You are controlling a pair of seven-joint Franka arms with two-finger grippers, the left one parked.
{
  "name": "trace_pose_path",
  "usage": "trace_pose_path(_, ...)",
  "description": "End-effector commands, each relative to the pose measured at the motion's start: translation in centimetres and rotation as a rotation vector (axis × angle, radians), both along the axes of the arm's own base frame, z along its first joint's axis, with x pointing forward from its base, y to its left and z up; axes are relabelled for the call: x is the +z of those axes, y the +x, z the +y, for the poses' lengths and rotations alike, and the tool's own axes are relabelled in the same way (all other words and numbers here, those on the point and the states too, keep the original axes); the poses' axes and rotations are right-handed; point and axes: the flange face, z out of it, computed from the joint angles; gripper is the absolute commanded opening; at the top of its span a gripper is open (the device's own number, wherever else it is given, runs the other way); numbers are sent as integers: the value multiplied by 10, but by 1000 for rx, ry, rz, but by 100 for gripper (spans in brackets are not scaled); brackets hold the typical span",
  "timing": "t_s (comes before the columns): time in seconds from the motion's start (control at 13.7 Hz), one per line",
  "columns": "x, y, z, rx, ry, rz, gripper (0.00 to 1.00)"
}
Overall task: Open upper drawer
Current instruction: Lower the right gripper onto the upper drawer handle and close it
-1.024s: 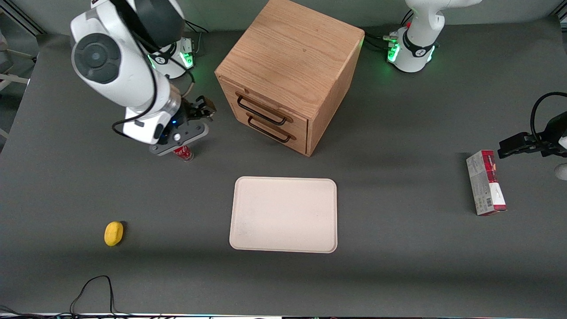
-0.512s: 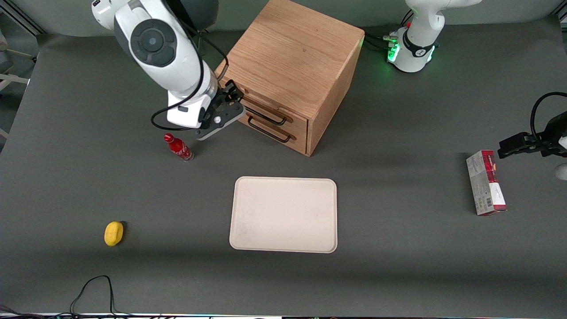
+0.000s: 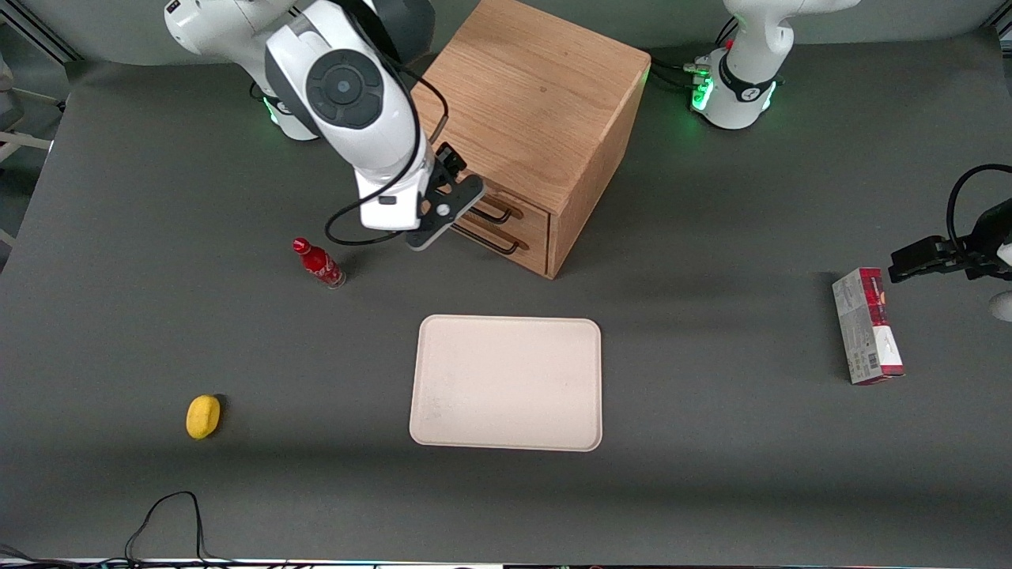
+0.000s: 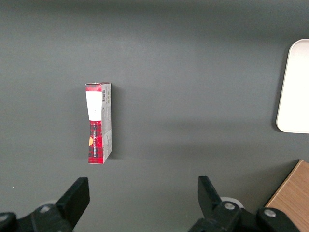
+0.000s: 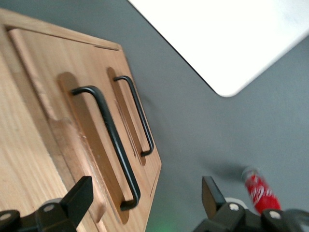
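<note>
The gripper [image 5: 145,203] has moved from beside the red bottle [image 3: 319,263] to the front of the cabinet [image 3: 526,95]. It is wide open and empty. The upper drawer [image 5: 72,140] is closed, its black handle [image 5: 112,140] just ahead of the gripper. In my judgement the approach is nearly finished; the grasp is not yet done.

Grey table [image 3: 711,474] — cabinet [image 3: 522,103], tray [image 3: 506,383], bottle [image 3: 318,263]

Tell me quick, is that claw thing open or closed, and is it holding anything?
Gripper: open, holding nothing, in front of the upper drawer by its black handle.
</note>
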Motion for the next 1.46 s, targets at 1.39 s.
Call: trace_pose_path(1.39,-102,5,32,325,8,153,100)
